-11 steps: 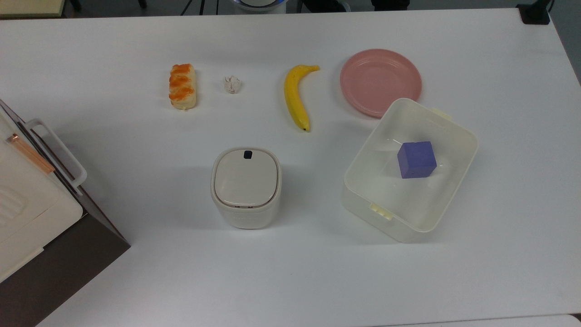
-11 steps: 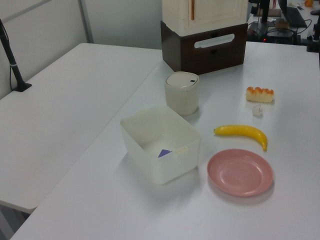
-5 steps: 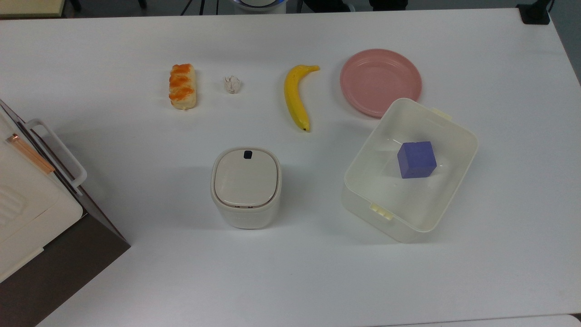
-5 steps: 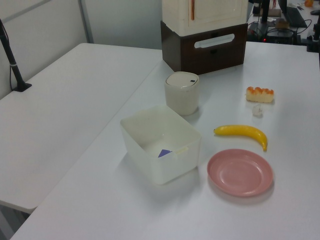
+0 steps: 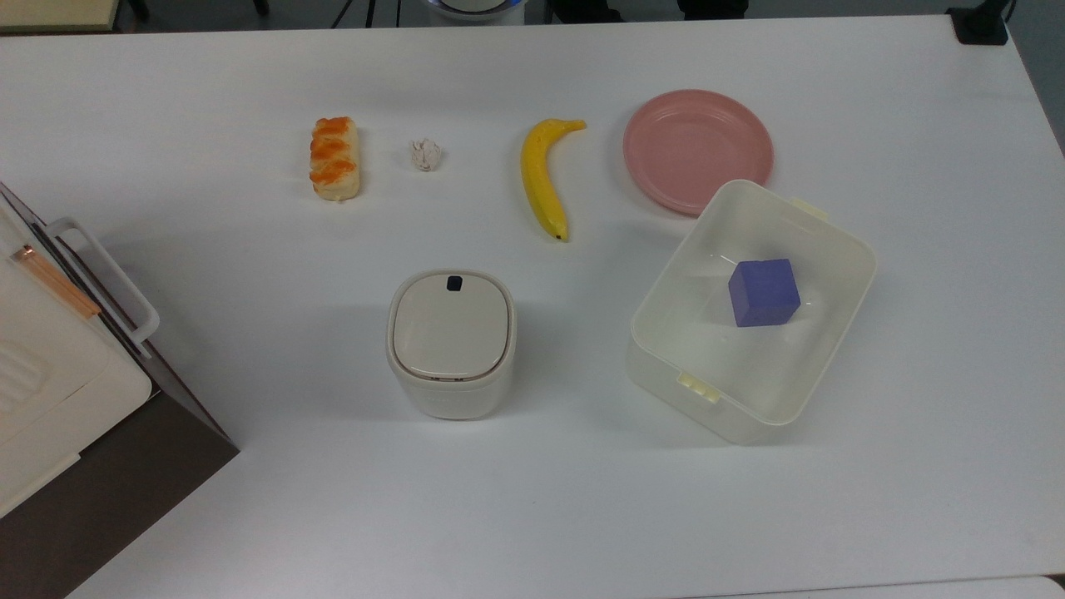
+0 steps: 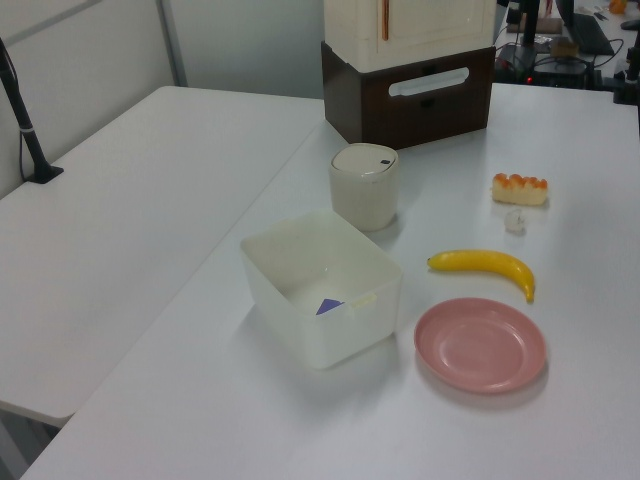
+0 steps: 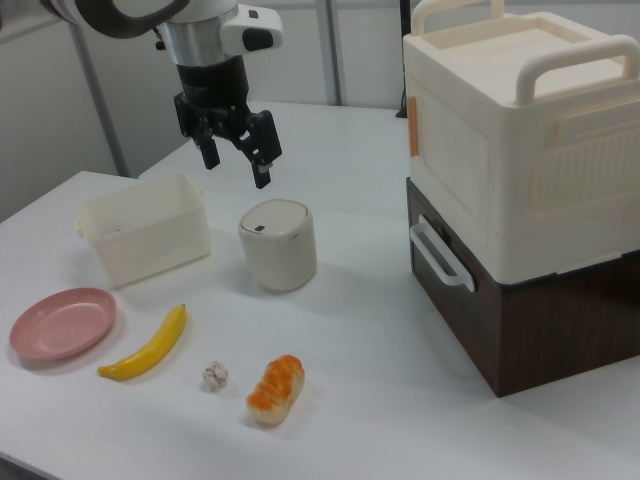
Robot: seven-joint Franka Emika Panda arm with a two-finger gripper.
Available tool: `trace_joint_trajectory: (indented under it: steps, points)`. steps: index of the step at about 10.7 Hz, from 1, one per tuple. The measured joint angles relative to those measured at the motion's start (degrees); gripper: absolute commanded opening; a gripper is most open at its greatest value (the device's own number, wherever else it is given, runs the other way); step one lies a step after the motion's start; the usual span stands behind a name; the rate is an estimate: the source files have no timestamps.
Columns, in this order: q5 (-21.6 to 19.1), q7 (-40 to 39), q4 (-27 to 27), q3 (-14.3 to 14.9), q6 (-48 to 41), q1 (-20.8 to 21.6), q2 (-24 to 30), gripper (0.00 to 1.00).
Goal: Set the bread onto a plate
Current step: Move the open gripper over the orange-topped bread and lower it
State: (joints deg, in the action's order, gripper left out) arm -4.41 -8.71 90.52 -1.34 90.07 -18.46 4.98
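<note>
White bench (image 6: 560, 420) adjoins a second white table (image 6: 120, 200) on the left view's left. Pale partition wall (image 6: 240, 40) behind. A black post (image 6: 22, 125) stands clamped at that table's far edge. Lighting even, diffuse.

From the lidded bin (image 5: 450, 342) in the top view, the bread (image 5: 334, 158) lies at eleven o'clock, the paper ball (image 5: 425, 155) at twelve, the banana (image 5: 544, 177) at one, the plate (image 5: 697, 150) at two. The tub (image 5: 751, 310) sits at three, close to the plate's rim, a cube (image 5: 763, 292) inside. The stacked boxes (image 5: 62, 374) stand at nine.
</note>
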Motion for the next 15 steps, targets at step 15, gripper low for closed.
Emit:
trace_joint_trajectory:
  steps: [15]
  points:
    - [15.5, -6.4, 19.8, -1.9, 7.4, -0.7, -3.9, 1.0]
